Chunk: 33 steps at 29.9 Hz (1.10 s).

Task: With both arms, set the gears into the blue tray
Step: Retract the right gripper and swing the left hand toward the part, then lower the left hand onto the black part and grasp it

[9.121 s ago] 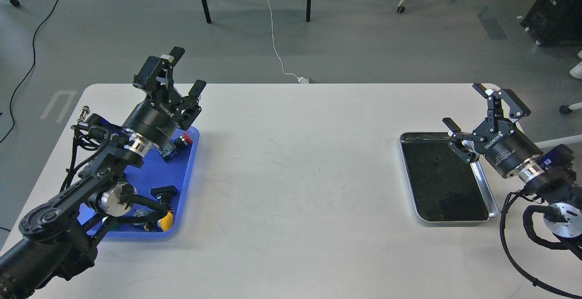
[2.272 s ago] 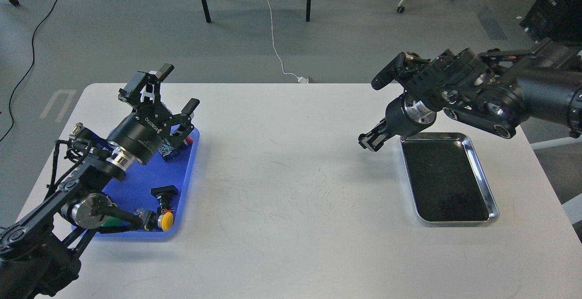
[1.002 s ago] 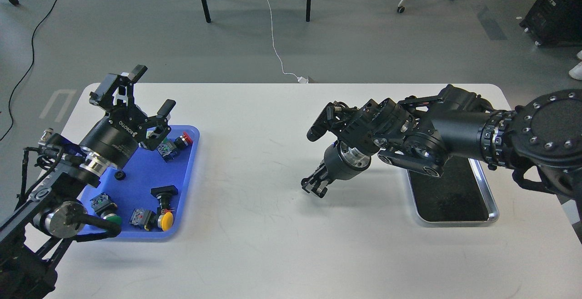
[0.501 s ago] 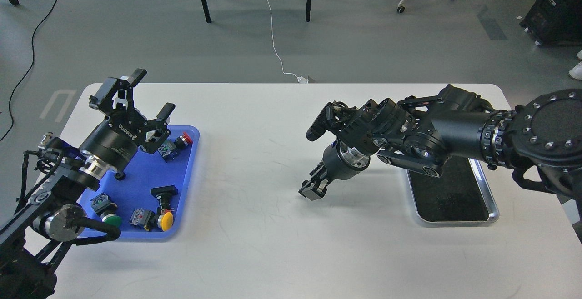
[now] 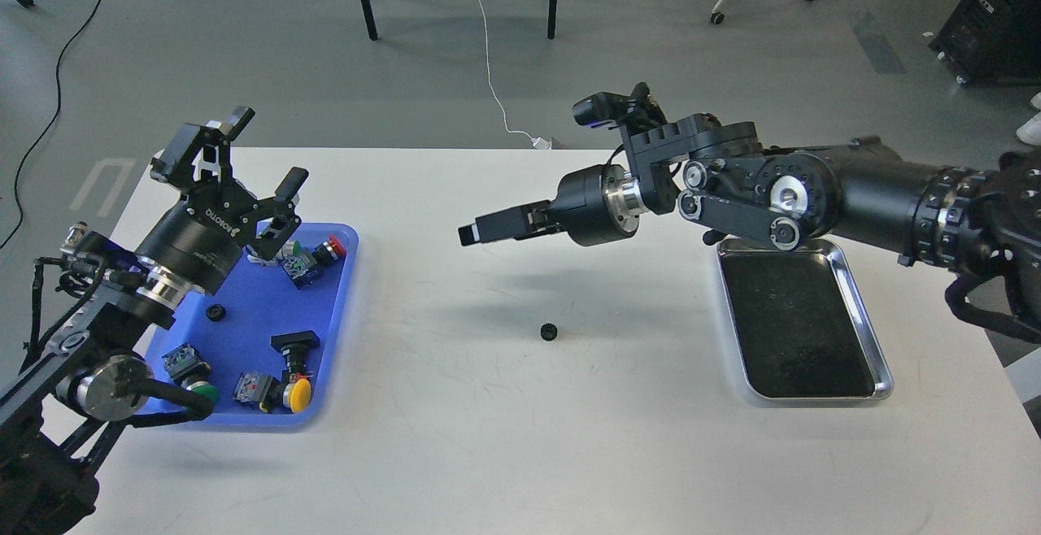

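Resting on smooth white table (image 5: 504,437), tiny toothed black gear (image 5: 549,330), glossy blue tray (image 5: 341,291)

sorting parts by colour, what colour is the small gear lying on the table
Black, seen in the head view: the gear lies on the white table.

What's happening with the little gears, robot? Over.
Left gripper open above blue tray. Right gripper empty. One gear in tray, another on table.

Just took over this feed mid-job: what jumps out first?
A small black gear lies alone on the white table, mid-table, with the right end effector above it. Another gear sits in the blue tray at left, among coloured push-buttons.
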Each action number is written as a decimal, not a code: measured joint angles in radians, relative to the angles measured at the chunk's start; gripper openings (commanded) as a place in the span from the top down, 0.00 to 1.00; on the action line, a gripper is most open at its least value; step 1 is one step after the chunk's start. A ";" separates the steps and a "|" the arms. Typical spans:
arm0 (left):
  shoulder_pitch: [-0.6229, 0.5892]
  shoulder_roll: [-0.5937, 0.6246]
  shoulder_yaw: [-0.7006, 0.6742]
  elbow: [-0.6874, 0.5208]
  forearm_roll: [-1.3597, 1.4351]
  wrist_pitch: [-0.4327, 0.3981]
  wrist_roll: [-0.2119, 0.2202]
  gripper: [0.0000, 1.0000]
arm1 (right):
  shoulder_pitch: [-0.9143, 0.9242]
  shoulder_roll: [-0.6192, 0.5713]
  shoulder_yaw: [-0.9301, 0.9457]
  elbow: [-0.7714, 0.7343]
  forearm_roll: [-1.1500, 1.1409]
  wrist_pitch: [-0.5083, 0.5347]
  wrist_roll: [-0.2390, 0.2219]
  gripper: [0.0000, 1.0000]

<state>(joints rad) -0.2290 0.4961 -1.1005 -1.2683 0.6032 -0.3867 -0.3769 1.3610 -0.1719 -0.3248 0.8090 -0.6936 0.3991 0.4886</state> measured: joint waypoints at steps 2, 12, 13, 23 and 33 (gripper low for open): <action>-0.028 0.000 0.006 -0.003 0.039 -0.003 -0.003 0.02 | -0.053 -0.059 0.071 0.002 0.121 0.000 0.000 0.05; -0.192 -0.005 0.165 -0.115 0.640 -0.099 -0.097 0.02 | -0.432 -0.314 0.569 0.070 0.483 0.002 0.000 0.05; -0.213 -0.005 0.197 -0.117 0.700 -0.100 -0.104 0.02 | -0.468 -0.332 0.610 0.081 0.494 0.002 0.000 0.04; -0.560 -0.033 0.637 -0.079 1.379 -0.051 -0.113 0.03 | -0.858 -0.386 0.989 0.168 0.511 0.043 0.000 0.04; -0.719 -0.230 0.879 0.201 1.578 0.057 -0.112 0.08 | -0.970 -0.423 1.074 0.176 0.509 0.047 0.000 0.04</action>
<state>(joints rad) -0.9482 0.2664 -0.2218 -1.0677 2.1816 -0.3301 -0.4888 0.3909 -0.5951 0.7496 0.9848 -0.1841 0.4463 0.4887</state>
